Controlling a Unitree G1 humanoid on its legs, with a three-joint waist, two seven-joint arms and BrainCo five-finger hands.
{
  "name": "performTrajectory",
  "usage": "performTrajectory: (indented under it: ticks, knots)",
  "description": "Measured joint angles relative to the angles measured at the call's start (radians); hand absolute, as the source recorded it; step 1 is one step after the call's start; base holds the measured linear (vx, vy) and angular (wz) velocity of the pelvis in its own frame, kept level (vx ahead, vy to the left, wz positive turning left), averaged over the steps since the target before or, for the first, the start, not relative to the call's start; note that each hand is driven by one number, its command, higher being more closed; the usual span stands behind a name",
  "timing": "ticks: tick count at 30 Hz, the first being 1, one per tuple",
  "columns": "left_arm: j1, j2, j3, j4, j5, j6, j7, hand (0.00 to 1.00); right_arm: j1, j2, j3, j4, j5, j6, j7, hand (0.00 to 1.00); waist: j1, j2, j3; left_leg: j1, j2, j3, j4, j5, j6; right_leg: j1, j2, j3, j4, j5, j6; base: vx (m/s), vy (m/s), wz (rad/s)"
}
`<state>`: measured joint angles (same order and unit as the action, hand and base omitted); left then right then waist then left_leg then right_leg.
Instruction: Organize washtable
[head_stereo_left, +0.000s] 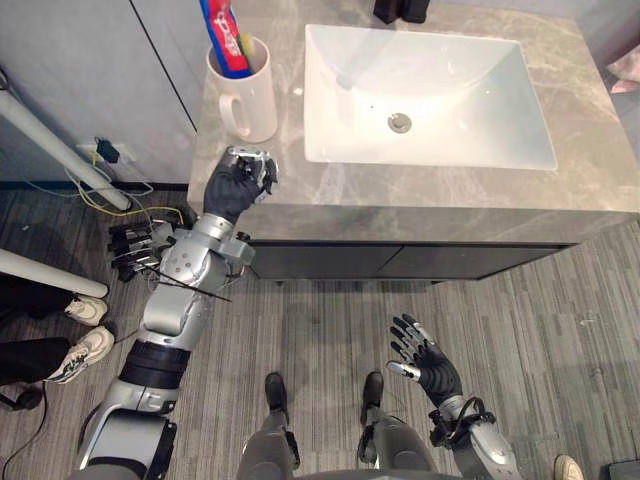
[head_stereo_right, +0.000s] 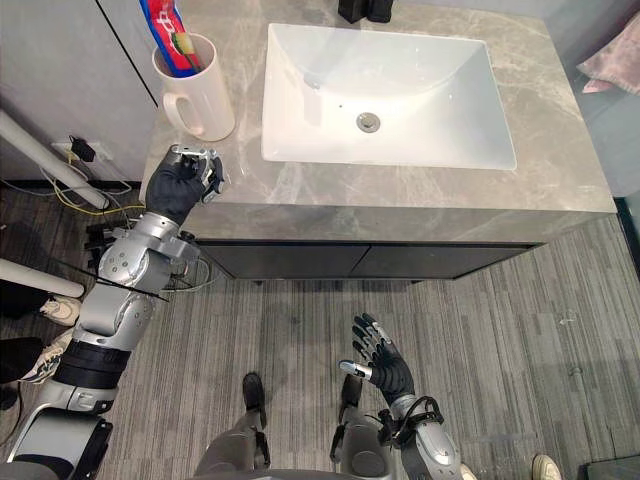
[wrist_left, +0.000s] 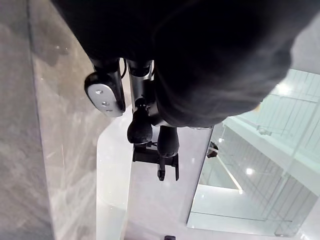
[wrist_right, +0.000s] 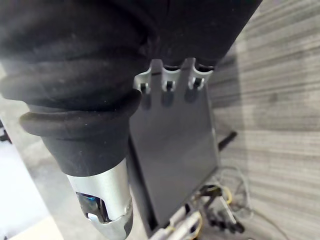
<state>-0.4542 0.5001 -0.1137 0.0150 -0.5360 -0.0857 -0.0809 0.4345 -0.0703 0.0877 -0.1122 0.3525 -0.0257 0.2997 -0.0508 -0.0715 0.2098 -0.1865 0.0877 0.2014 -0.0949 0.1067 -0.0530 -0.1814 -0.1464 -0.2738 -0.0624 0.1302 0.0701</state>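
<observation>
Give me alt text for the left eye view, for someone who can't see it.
The robot's left hand, curled and empty, is at the front left corner of a grey countertop, before a white mug holding toothpaste and a toothbrush. A white sink lies alongside; the right hand hangs open above the floor.

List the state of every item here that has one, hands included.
mug: upright on the counter.
toothpaste tube: standing in the mug.
sink: empty.
cabinet drawers: closed.
left hand: fingers curled, at the counter's front left edge, nothing seen in it.
right hand: fingers open, high over the floor.
</observation>
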Motion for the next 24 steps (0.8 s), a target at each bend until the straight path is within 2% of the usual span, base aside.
performTrajectory:
  ticks: [11,19,24]
  knots:
    - [-0.085,0.059,-0.001,0.039,0.001,-0.001,0.019,1.0,-0.001,-0.016,-0.001,-0.022,0.0,-0.001,-0.013,0.0,0.001,-0.001,0.041,-0.03,0.001,0.016,0.0,0.0,0.001,-0.036,0.003,-0.003,-0.011,0.031,-0.008,0.01,0.01,-0.04]
    - [-0.152,0.073,-0.001,0.063,0.031,-0.022,0.02,1.0,0.0,-0.016,-0.001,-0.03,0.0,-0.006,-0.013,0.0,0.002,-0.008,0.061,-0.053,0.002,0.015,0.0,-0.005,0.0,-0.055,0.003,-0.02,-0.012,0.037,-0.007,0.03,0.018,0.01]
    - [-0.194,0.109,-0.002,0.085,0.038,-0.034,0.021,1.0,0.001,-0.017,-0.001,-0.032,0.0,-0.008,-0.013,0.0,0.005,-0.01,0.079,-0.062,0.004,0.012,0.0,-0.005,0.0,-0.062,0.005,-0.028,-0.012,0.048,0.001,0.04,0.026,0.02]
